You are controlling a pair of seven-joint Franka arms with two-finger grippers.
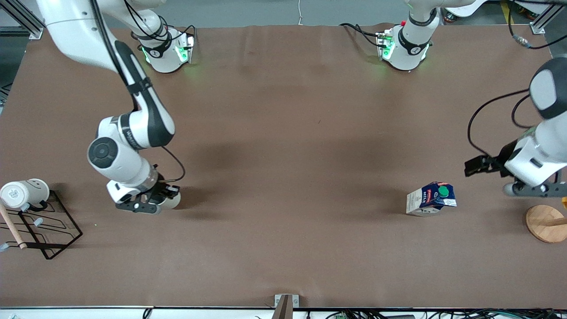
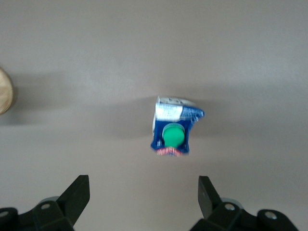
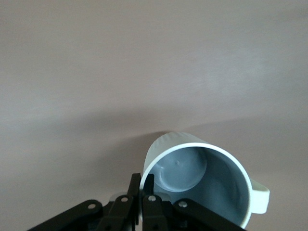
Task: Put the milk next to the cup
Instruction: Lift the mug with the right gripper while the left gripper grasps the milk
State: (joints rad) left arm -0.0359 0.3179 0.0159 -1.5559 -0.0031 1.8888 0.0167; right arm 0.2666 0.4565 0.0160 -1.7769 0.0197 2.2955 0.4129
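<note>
The milk (image 1: 432,199), a dark blue and white carton with a green cap, stands on the brown table toward the left arm's end. In the left wrist view the milk (image 2: 171,131) lies ahead of my left gripper (image 2: 143,192), which is open, empty and apart from it. In the front view my left gripper (image 1: 530,189) hangs beside the milk. My right gripper (image 1: 148,203) is shut on the rim of the grey-beige cup (image 1: 172,200), held up above the table toward the right arm's end. In the right wrist view one fingertip (image 3: 135,185) is outside the cup (image 3: 202,178), the other inside.
A white smiley-face mug (image 1: 24,192) lies on a black wire rack (image 1: 48,241) with a wooden stick (image 1: 11,226) at the right arm's end. A round wooden base (image 1: 547,223) sits near the left gripper; it also shows in the left wrist view (image 2: 5,91).
</note>
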